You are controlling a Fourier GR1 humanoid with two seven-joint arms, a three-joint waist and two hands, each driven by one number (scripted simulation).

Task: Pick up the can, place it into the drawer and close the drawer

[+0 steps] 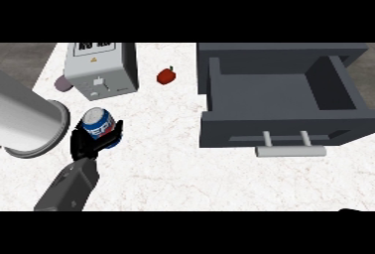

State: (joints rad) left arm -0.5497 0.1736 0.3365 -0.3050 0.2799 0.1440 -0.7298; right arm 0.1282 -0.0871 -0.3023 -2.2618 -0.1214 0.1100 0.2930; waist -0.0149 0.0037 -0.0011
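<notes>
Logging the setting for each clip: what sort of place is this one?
Probably a kitchen counter: a pale speckled countertop carries a toaster, a small red fruit and an open grey drawer unit. The left hand grips a can.

A kitchen is showing itself here. A white, faintly veined stone counter [219, 168] is spreading across the whole view. A grey toaster [101, 69] is standing near its far edge, a lever and dial on the side facing us. A small red fruit [166, 75], a strawberry or the like, is lying just beside it. A dark grey drawer unit [282, 94] is sitting to the right with its drawer pulled open and a pale bar handle [290, 149] sticking out in front.
</notes>
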